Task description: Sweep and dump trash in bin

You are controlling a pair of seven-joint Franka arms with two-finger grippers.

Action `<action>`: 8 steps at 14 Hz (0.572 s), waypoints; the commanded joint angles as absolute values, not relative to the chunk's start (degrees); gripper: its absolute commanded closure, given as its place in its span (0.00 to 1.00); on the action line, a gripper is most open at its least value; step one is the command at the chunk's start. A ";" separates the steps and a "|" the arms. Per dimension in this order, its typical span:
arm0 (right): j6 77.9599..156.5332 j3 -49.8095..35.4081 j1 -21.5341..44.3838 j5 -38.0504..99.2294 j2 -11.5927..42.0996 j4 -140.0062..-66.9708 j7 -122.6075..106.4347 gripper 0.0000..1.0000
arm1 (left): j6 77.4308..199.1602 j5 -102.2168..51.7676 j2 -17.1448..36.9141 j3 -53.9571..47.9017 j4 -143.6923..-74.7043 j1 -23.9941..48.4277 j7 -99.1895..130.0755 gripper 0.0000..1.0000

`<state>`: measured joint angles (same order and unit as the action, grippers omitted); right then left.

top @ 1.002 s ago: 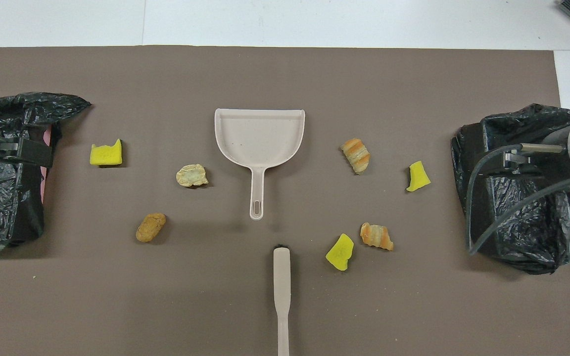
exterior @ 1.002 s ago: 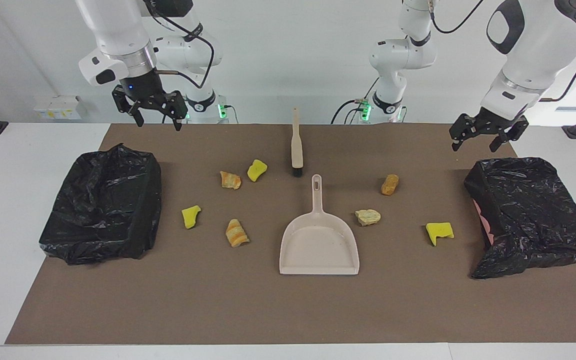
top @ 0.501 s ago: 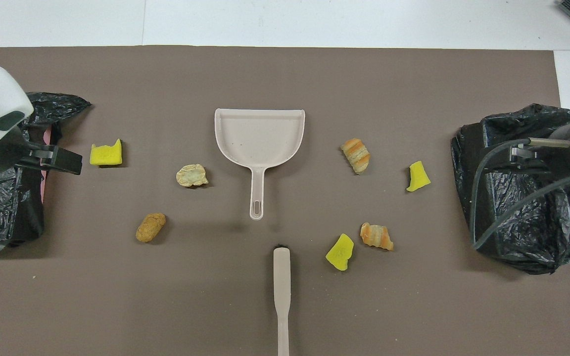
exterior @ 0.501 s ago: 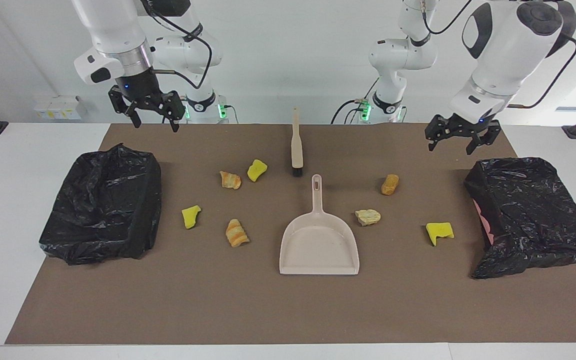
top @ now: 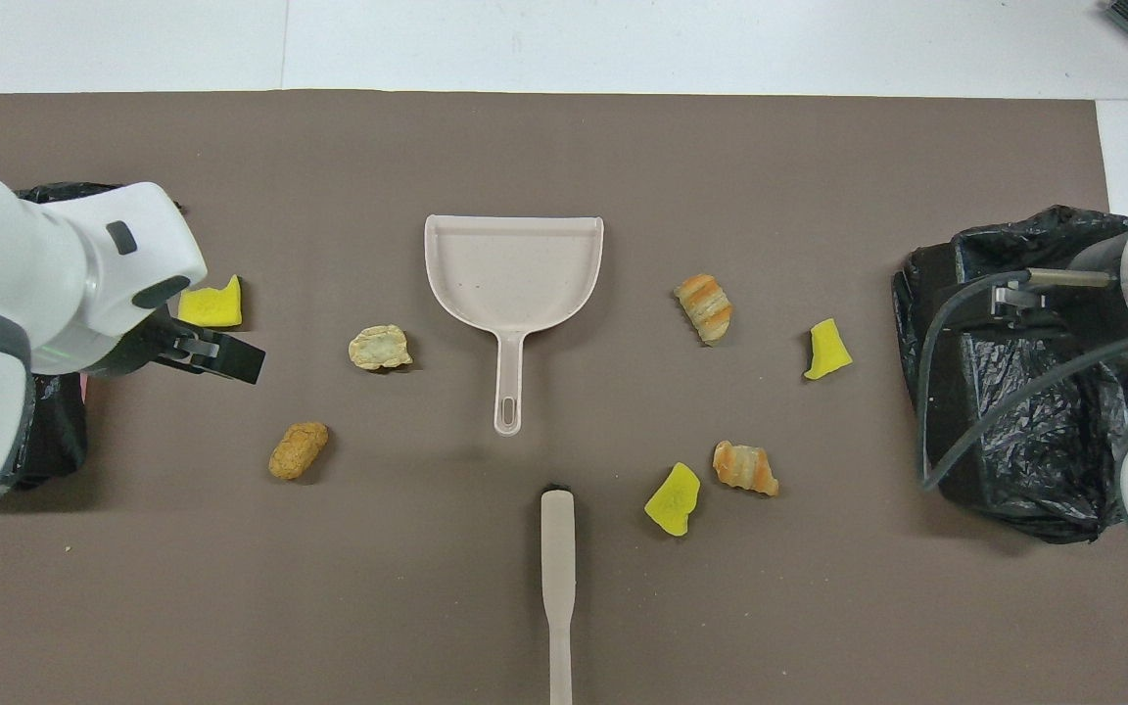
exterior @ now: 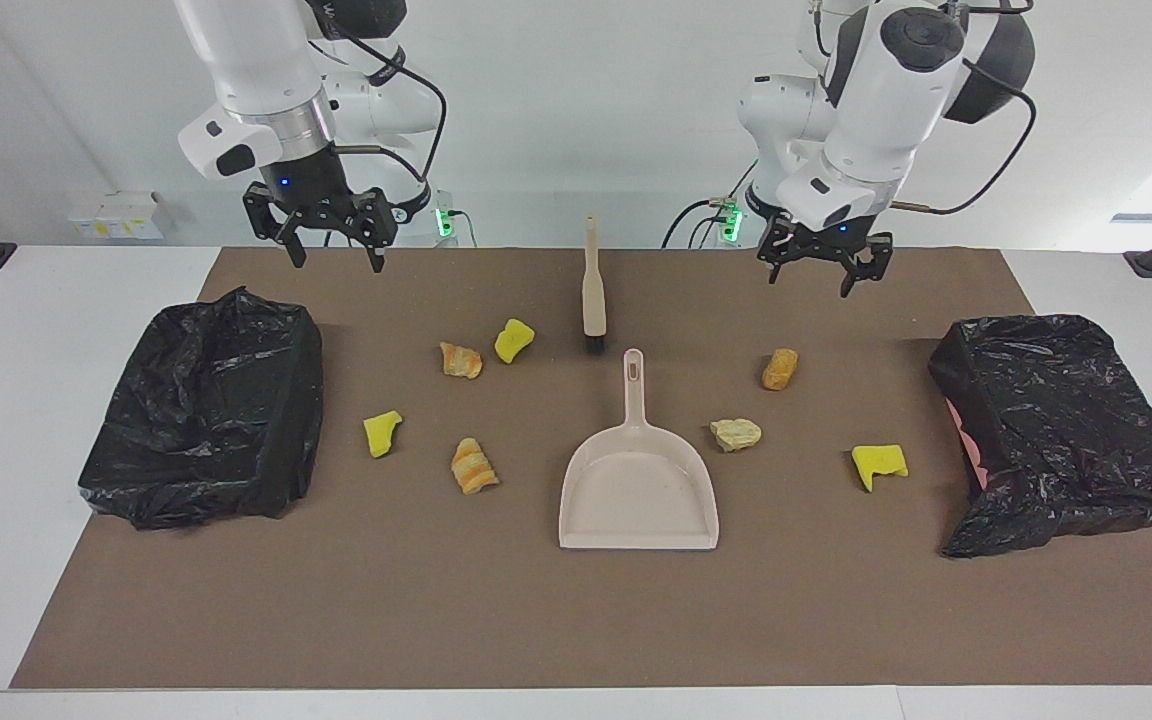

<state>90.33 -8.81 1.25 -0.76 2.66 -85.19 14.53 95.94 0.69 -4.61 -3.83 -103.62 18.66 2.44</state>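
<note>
Several scraps of trash lie on the brown mat: yellow chunks [exterior: 514, 340] [exterior: 382, 432] [exterior: 879, 464], striped lumps [exterior: 461, 360] [exterior: 474, 466], a brown lump [exterior: 779, 369] and a pale one [exterior: 736, 433]. The beige dustpan [exterior: 639, 490] rests in the middle, its handle pointing at the beige brush [exterior: 592, 290]. My left gripper [exterior: 814, 270] hangs open and empty above the mat, near the brown lump [top: 298, 449]. The right gripper [exterior: 333, 245] is open and empty, raised over the bin at its end. Black-bagged bins [exterior: 206, 410] [exterior: 1056, 430] sit at both ends.
In the overhead view the left arm [top: 55, 284] covers part of one bin [top: 50, 441] and the edge of a yellow chunk [top: 210, 305]. The right arm's wrist and cable [top: 1014, 392] hang over the other bin [top: 1024, 460]. White table [exterior: 16, 400] surrounds the mat.
The left gripper has swung from above its end's bin toward the middle of the table. The right gripper has drifted slightly toward the middle. Both stay open; nothing on the mat moved.
</note>
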 commanded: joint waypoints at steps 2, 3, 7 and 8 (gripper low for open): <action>90.35 -9.14 3.51 -0.79 9.83 -77.36 18.53 0.00 | 100.54 -1.22 -9.75 -2.90 -112.22 23.98 5.01 0.00; 90.96 -9.14 5.08 -1.31 11.50 -76.39 20.37 0.00 | 101.33 -1.67 -10.97 -2.90 -114.15 25.65 4.57 0.00; 93.51 -9.23 10.27 -3.52 18.26 -71.74 27.58 0.00 | 104.85 -1.76 -13.71 -2.90 -122.07 34.17 5.88 0.00; 93.52 -9.14 12.11 -3.52 20.80 -69.28 29.77 0.00 | 105.98 -1.84 -13.71 -2.90 -123.39 36.19 8.06 0.00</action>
<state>93.87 -8.95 10.02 -2.29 15.25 -75.90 25.90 102.50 -1.51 -10.96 -3.99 -117.95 31.95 5.57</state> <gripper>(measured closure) 0.000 0.000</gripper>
